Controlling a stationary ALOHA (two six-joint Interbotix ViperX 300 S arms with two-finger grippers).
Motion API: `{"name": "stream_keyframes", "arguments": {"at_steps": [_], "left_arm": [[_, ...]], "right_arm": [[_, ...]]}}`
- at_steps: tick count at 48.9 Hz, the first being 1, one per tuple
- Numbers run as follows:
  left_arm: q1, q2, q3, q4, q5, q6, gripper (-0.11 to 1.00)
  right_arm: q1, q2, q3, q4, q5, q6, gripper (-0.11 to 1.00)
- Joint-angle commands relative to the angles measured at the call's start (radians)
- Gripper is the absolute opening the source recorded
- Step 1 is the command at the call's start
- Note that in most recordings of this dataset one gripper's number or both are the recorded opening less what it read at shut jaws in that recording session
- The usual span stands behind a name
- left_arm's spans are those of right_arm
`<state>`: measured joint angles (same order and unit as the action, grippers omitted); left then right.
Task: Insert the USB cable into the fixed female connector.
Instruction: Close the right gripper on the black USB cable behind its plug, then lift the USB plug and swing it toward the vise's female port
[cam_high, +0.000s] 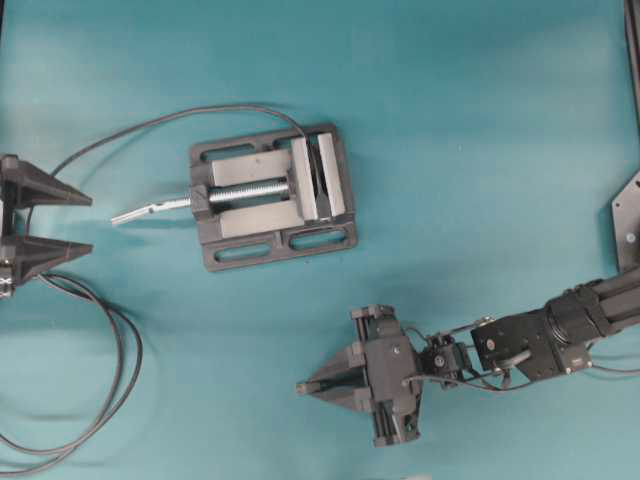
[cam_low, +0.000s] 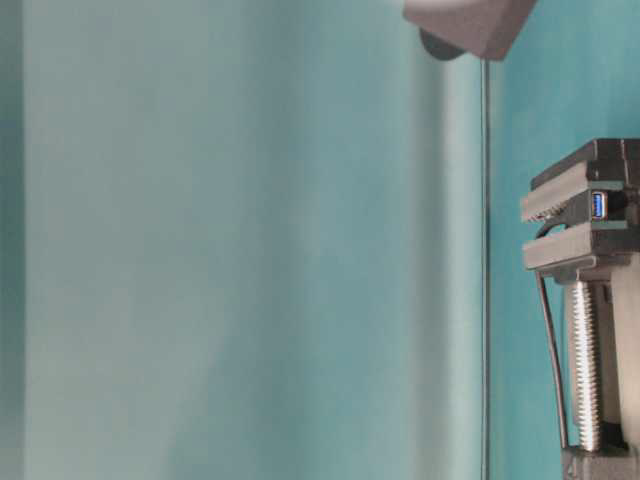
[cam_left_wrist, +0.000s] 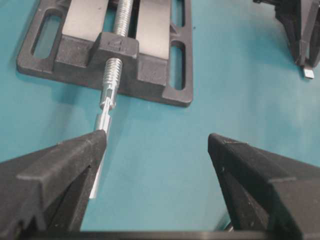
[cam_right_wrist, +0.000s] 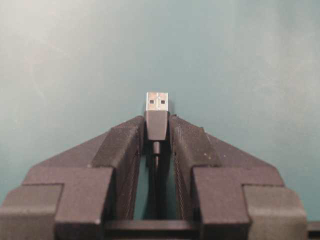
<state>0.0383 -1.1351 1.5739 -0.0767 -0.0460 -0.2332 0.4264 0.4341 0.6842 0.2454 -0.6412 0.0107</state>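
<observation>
My right gripper (cam_right_wrist: 156, 122) is shut on the black plug of the USB cable (cam_right_wrist: 157, 102). Its silver tip sticks out past the fingertips and its thin strand runs back between the fingers. In the overhead view this gripper (cam_high: 303, 387) hovers low in the middle, pointing left, below the vise. The fixed female connector (cam_low: 598, 205) shows a blue socket, clamped between the vise jaws (cam_high: 314, 180). My left gripper (cam_high: 88, 224) stands open at the left edge, facing the vise handle, with nothing between its fingers (cam_left_wrist: 65, 165).
The dark grey vise (cam_high: 270, 195) sits mid-table, its silver screw handle (cam_high: 150, 210) pointing left toward the left gripper. The connector's long dark cable (cam_high: 120, 360) arcs from the vise top to the left and loops at the lower left.
</observation>
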Motion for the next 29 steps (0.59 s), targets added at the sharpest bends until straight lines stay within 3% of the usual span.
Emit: {"name": "stream_keyframes", "arguments": {"at_steps": [1,8,18,29], "left_arm": [[0.003,0.008,-0.012,0.003,-0.003,-0.015,0.98],[0.003,0.008,-0.012,0.003,-0.003,-0.015,0.98],[0.003,0.008,-0.012,0.003,-0.003,-0.015,0.98],[0.002,0.008,-0.012,0.003,-0.003,-0.015,0.98]], "right_arm": [[0.002,-0.011,-0.006,0.064,-0.015,-0.037,0.20],[0.015,-0.011,-0.009,0.219,-0.081,-0.137,0.20],[0.060,-0.011,-0.035,0.561,-0.169,-0.333,0.20],[0.120,-0.011,-0.089,0.865,-0.284,-0.537,0.20]]}}
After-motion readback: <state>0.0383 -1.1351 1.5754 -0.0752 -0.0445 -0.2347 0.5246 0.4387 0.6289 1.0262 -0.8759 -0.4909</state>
